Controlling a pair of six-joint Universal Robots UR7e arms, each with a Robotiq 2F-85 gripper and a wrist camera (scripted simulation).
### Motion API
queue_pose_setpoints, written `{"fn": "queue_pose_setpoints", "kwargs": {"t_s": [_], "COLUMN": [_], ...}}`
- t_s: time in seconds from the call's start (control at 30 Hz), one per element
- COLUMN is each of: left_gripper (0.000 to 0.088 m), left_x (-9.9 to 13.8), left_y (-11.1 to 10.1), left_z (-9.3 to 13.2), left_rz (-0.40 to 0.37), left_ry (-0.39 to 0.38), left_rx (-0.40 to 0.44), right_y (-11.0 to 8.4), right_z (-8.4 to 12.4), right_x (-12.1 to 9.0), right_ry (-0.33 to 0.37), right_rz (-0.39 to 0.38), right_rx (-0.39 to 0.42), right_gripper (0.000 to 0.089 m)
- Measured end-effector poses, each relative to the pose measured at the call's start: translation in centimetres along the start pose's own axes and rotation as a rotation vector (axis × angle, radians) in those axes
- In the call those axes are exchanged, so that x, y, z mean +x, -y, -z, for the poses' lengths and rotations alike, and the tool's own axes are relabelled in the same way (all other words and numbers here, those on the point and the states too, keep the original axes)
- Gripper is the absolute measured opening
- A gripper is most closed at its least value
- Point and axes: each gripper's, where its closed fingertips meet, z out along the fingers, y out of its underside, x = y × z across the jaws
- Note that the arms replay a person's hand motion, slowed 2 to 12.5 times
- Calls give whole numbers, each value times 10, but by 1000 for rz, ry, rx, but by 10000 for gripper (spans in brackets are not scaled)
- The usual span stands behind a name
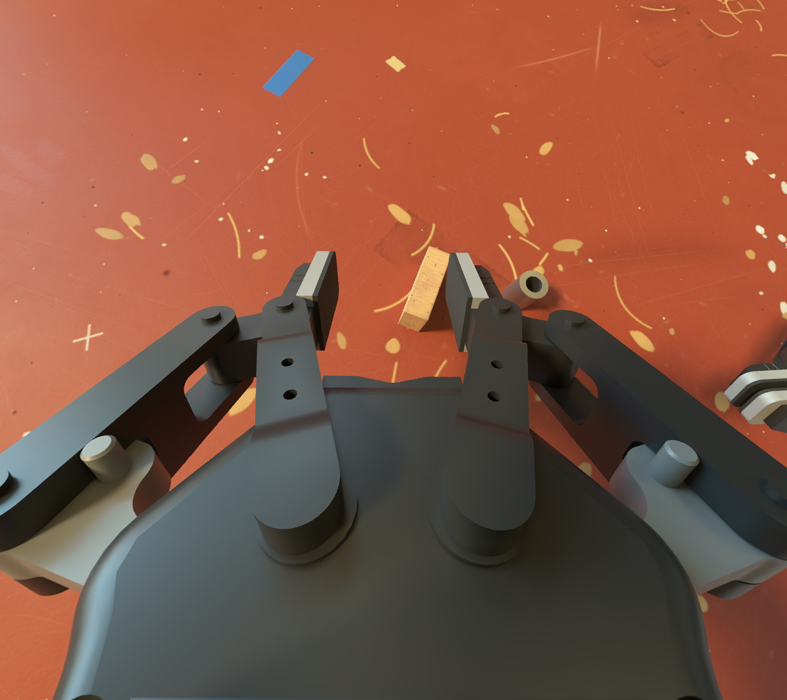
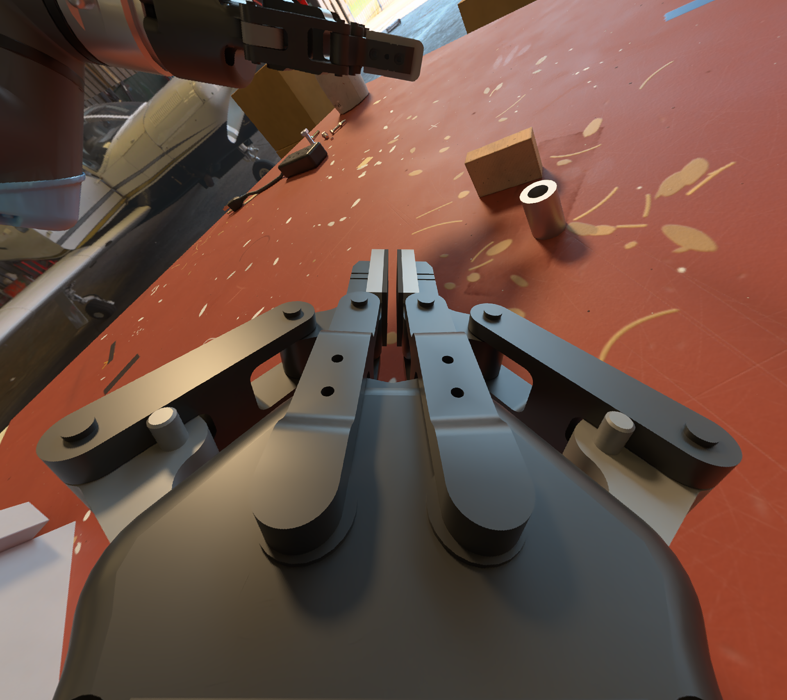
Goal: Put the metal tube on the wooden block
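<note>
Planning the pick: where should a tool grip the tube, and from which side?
Grip the tube across its round outer wall, near the top, coming from above. It stands upright on the table, open end up, close beside the block, so put the fingers on the sides clear of the block. The left tool is open; the right tool is shut and would probably need opening first.

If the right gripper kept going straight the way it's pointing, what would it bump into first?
Probably only the red table. The right gripper, jaws nearly shut, aims left of the metal tube and wooden block, though depth is unclear.

No readable text, labels or numbers appear on anything.
</note>
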Motion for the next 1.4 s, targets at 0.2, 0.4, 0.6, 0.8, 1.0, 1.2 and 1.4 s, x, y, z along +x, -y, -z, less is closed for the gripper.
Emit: {"fn": "queue_pose_setpoints", "kwargs": {"t_s": [0.2,0.4,0.6,0.8,1.0,1.2,1.4], "left_gripper": [462,462,462,479,572,650,650], "left_x": [0,0,0,1,2,2,3], "left_y": [0,0,0,1,1,1,2], "left_z": [0,-1,-1,-1,-1,-1,-1], "left_rz": [-1,-1,-3,-6,-7,-9,-9], "left_ry": [1,1,1,0,-2,-3,-4], "left_rx": [-1,-1,3,6,7,8,10], "right_y": [0,0,0,0,0,0,0], "right_z": [0,0,0,0,0,0,0], "right_x": [0,0,0,0,0,0,-1], "right_ry": [0,0,1,2,2,2,3], "right_rz": [0,0,0,0,0,0,1], "right_rx": [0,1,1,1,2,3,3], "right_gripper": [36,36,36,38,40,41,41]}}
